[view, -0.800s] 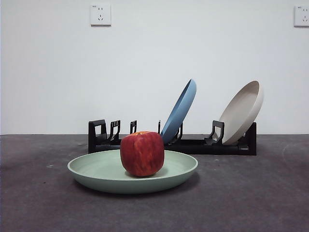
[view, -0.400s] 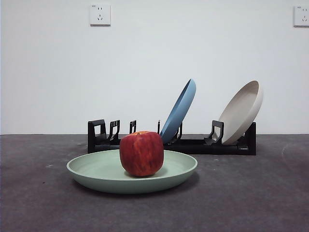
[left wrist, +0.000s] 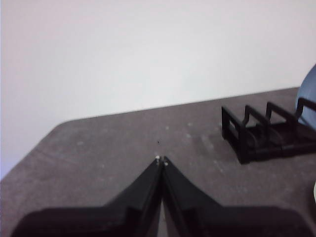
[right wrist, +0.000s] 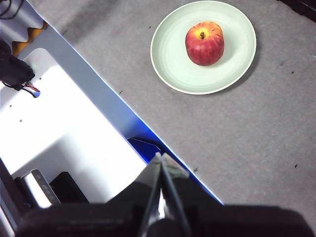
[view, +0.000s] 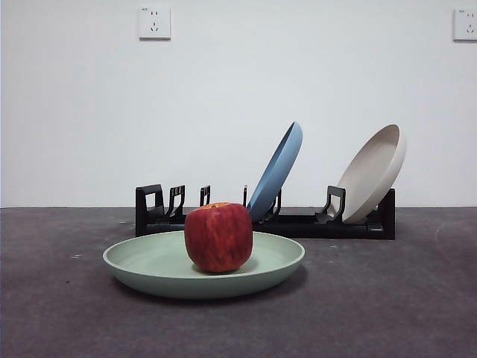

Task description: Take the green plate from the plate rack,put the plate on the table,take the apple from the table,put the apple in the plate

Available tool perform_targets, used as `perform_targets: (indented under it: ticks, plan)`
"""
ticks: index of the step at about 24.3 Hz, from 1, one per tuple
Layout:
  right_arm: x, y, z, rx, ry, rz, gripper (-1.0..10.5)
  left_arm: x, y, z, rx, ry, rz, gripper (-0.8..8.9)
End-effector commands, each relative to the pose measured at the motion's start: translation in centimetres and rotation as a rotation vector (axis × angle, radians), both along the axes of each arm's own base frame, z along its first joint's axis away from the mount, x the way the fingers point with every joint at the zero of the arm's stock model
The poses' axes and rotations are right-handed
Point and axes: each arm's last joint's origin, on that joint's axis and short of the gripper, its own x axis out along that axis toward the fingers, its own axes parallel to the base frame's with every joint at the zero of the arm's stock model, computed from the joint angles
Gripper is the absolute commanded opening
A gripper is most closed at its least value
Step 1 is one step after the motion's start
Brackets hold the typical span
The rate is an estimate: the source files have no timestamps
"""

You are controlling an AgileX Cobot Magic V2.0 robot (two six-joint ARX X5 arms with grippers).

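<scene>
Apple on green plate

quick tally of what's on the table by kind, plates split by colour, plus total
Green plate: 1, flat on the table, holding the apple
Blue plate: 1, in the plate rack
Cream plate: 1, in the plate rack
Apple: 1
Plate rack: 1
Total: 5

Matte green plate, black plastic rack
</scene>
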Motion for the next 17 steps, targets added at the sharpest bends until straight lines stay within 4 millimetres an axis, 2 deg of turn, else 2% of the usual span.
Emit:
perform_targets:
  ticks: [1, 9, 17]
  plan:
    - [-0.2, -0.1, -0.1, -0.009, 0.012, -0.005, 0.0, 0.1, 0.0, -0.7, -0.015, 0.019, 0.005, -0.03]
    - [-0.2, -0.1, -0.1, -0.009, 0.012, -0.005, 0.0, 0.1, 0.0, -2.2, -0.025, 0.156, 0.005, -0.03]
    - [-0.2, -0.1, 0.0, -0.009, 0.011, -0.005, 0.0, 0.1, 0.0, -3.0, -0.150, 0.211, 0.013, -0.03]
